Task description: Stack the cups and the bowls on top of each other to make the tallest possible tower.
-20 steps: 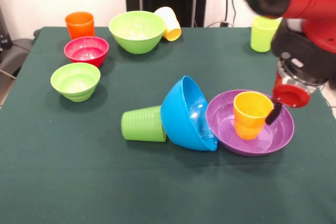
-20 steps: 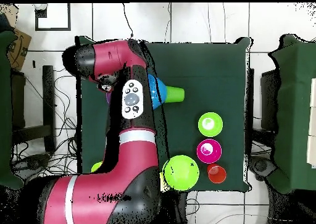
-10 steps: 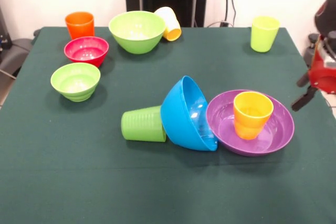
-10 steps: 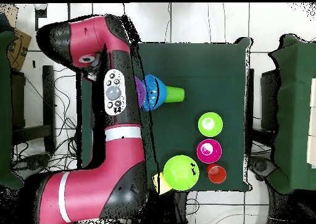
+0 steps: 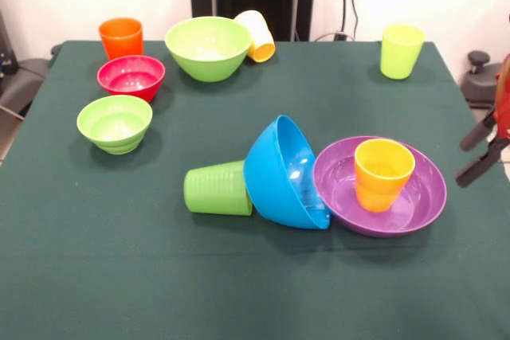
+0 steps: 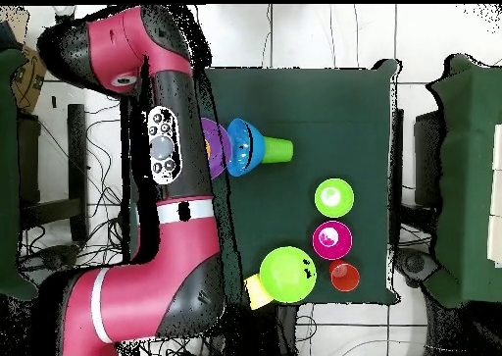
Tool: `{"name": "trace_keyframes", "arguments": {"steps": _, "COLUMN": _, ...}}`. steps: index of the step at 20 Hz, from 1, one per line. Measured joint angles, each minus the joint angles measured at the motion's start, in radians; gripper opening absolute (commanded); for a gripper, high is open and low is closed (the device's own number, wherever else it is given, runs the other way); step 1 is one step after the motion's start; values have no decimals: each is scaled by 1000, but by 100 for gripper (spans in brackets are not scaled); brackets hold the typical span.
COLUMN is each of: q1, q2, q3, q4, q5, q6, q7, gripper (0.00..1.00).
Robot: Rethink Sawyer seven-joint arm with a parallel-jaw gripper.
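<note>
The pincer [image 5: 482,153] now sits at the right edge of the front view, off the table's [image 5: 335,101] side, its two black fingers [image 5: 476,130] spread apart and holding nothing. A second ago it hung low over the purple bowl [image 5: 422,201], a fingertip at the rim of the orange-yellow cup [image 5: 382,173]; since then it has drawn right and away. The cup stands upright inside that bowl, so I judge one piece as placed and the arm [image 6: 162,156] free to fetch another.

Nothing else has shifted. Left of the purple bowl the blue bowl [image 5: 283,173] leans on its side against it, and the green cup [image 5: 217,188] lies tipped over to the left of the blue one.

Counted: five cups, namely orange-yellow, green, orange [image 5: 120,37] at upper left, pale yellow [image 5: 256,35] lying tipped beside the big lime bowl [image 5: 207,47], and yellow-green [image 5: 400,50] at upper right. Five bowls: purple, blue, big lime, red [image 5: 131,76], small lime [image 5: 115,123].

The tower is only cup-in-bowl so far.
</note>
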Motion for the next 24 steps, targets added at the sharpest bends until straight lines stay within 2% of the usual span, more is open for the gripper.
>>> {"name": "trace_keyframes", "arguments": {"steps": 6, "q1": -17, "q2": 42, "q3": -25, "q4": -103, "q5": -32, "q6": -22, "q7": -39, "gripper": 100}}
{"name": "trace_keyframes", "arguments": {"steps": 12, "q1": -42, "q2": 46, "q3": -26, "q4": -134, "q5": -31, "q6": -32, "q7": -111, "gripper": 100}}
{"name": "trace_keyframes", "arguments": {"steps": 24, "q1": -145, "q2": 42, "q3": -19, "q4": -168, "q5": -16, "q6": -60, "q7": -375, "gripper": 100}}
